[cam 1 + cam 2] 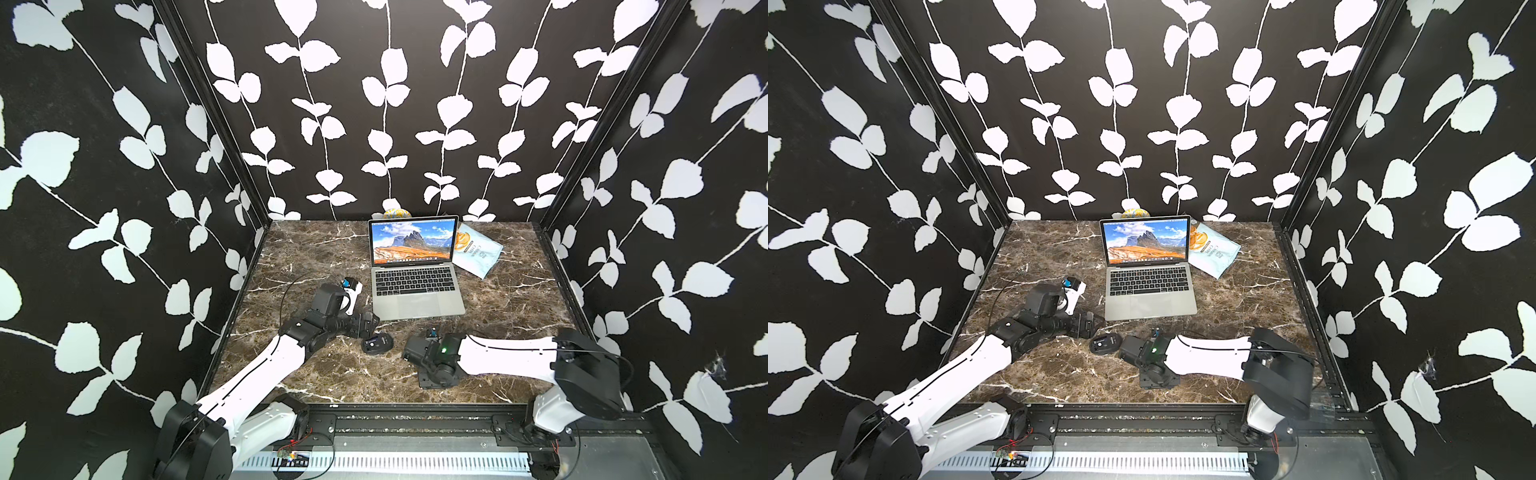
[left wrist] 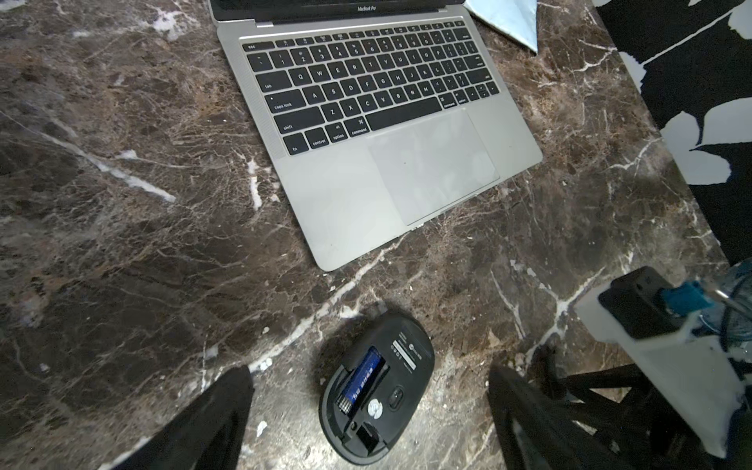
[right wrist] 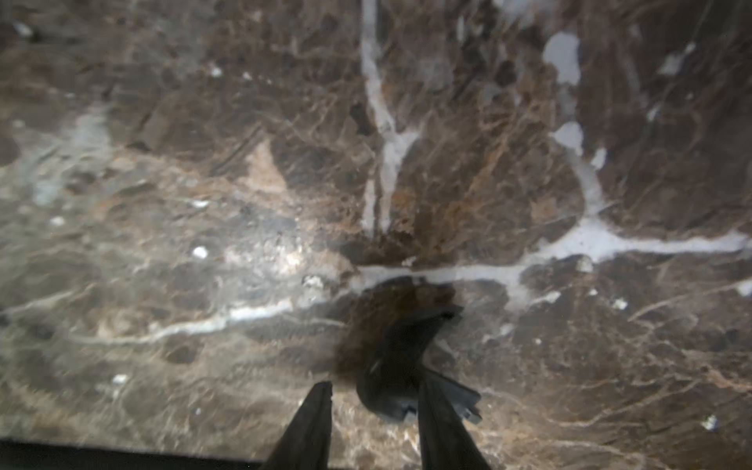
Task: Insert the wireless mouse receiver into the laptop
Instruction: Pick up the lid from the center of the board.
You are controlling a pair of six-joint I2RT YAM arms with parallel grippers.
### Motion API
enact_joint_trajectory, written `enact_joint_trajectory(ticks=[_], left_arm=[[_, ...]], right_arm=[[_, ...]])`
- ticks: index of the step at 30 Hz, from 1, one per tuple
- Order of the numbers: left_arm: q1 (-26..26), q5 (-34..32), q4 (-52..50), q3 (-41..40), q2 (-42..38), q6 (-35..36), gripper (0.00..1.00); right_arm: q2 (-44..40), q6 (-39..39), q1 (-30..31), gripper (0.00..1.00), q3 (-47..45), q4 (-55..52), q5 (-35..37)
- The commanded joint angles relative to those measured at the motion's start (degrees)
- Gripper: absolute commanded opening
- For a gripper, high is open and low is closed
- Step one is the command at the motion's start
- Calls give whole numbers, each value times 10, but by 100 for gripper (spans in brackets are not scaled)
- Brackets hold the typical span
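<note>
Lying underside-up: wireless mouse | left end effector near, jaws wide

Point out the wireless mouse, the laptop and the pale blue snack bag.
wireless mouse [image 2: 378,386]: left wrist view, on its upturned underside.
laptop [image 1: 415,279]: in a top view, on its keyboard.
pale blue snack bag [image 1: 478,252]: in a top view, on its printed face.

Lit evenly and brightly from above in both top views, with wide-angle bending toward the corners. Dimmer in the left wrist view, with a soft dark shadow beside the wireless mouse. Blurred and smeared across the marble table in the right wrist view.
</note>
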Motion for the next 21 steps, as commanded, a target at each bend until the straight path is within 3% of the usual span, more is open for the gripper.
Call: enact_joint_trajectory(ticks=[1,14,21], left_arm=[[-3,-13,-9,-9,-12,-2,94],[-5,-12,-10,-10,-13,-1,95],[-5,-10,-12,-10,10,1,96]], right_arm=[[22,20,4,36,28,-21,40],[67,15,4,23,63,-70,85],[52,19,5,0,57,-86,95]])
